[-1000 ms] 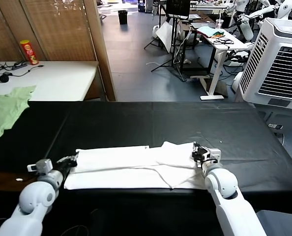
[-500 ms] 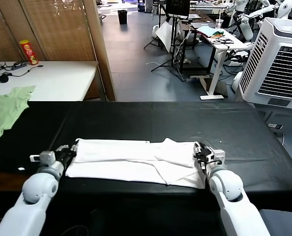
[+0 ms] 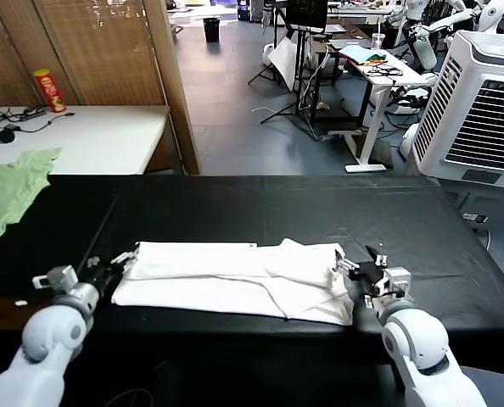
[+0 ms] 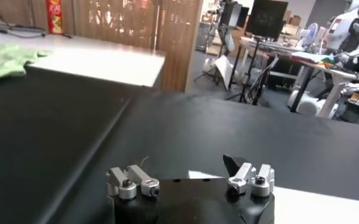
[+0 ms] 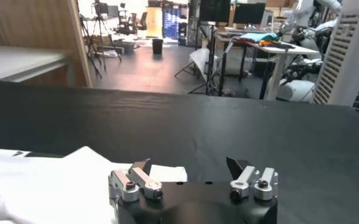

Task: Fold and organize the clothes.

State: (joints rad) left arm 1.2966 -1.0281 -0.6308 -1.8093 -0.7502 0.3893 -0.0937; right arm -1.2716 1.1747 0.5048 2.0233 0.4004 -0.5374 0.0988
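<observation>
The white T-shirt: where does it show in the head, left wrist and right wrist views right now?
Head view: white T-shirt lies folded between the left gripper and right gripper, both open.
Left wrist view: only a white edge beside the gripper.
Right wrist view: white cloth beside the gripper.
Shared landmark: black table cover.

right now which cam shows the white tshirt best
The head view: the folded white T-shirt lies whole on the black table, between the open left gripper and open right gripper. The right wrist view catches one end; the left wrist view only a sliver.
</observation>
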